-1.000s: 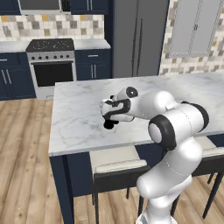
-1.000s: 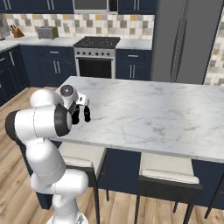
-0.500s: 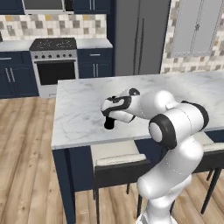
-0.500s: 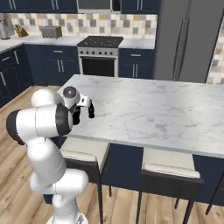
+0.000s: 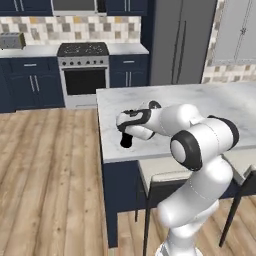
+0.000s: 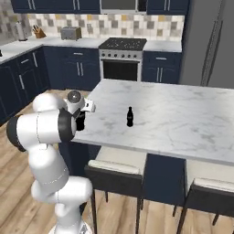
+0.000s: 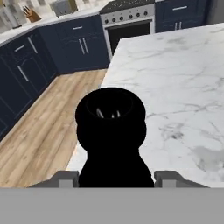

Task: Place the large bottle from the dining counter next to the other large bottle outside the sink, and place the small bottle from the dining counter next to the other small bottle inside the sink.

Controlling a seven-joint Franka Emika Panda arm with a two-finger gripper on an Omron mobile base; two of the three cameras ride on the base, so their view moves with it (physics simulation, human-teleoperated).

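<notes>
- Left base view: most of the large bottle (image 5: 126, 140) is hidden behind the white wrist; only its dark lower body shows, near the left edge of the dining counter (image 5: 200, 107).
- Gripper (image 5: 128, 134) fingertips are lost against the black bottle here; the jaw gap cannot be read from this side.
- Hand view: the large bottle (image 7: 111, 135) sits dead centre between the two finger pads (image 7: 63, 178), seen from its top end as a black rounded mass; the label is out of sight. Pads press at both flanks, so the gripper reads as clamped on the bottle.
- Whether the bottle's base rests on the marble or is raised off it cannot be told.
- Right base view: the large bottle (image 6: 80, 122) is a dark shape just right of the arm's elbow, largely covered by it, at the counter's near-left corner.
- Small bottle (image 6: 130, 117) stands upright on the marble, well right of the gripper, alone.
- Counter: white grey-veined slab on a navy base; two stools (image 6: 116, 164) tucked under the near side.
- Room: wood plank floor, navy cabinets, steel range (image 6: 121, 57) on the far wall, toaster (image 6: 70, 33) and knife block (image 6: 38, 33) at far left, tall grey fridge (image 5: 180, 42) at far right.
</notes>
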